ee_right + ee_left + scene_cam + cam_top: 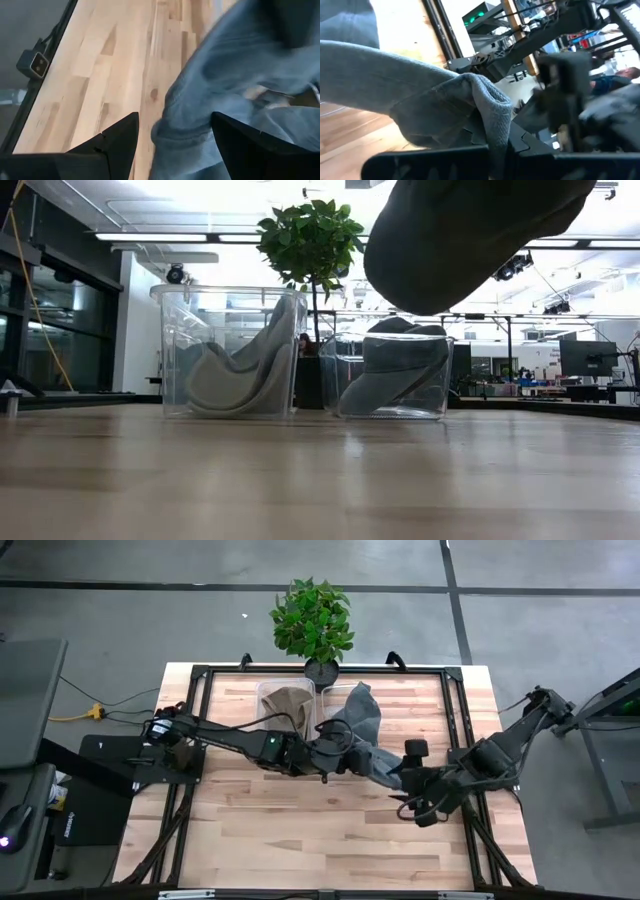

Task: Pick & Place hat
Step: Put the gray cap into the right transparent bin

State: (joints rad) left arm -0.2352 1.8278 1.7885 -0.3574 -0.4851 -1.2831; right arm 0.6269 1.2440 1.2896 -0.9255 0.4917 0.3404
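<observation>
A grey fabric hat point(378, 758) hangs in the air above the table's middle; the low view shows it high above the wood point(470, 230). My left gripper point(335, 755) is shut on its left side. My right gripper point(412, 790) is open at the hat's right end, with its fingers on either side of the hat's edge point(167, 135); I cannot tell whether they touch it. A brownish hat point(290, 703) lies in the left clear bin point(170, 350). Another grey hat point(360, 710) rests in the right clear bin point(440, 405), sticking up over its rim. My left gripper pinches a thin bit of the grey hat point(492, 117) between its two fingers. The fingers come roughly level from the table's left. The hat is lifted clear of the table and sags away from the fingers.
A potted plant point(312, 620) stands at the far edge behind the two bins. A black metal frame point(190, 720) runs around the table. Bare wood point(300, 830) lies open toward the near edge.
</observation>
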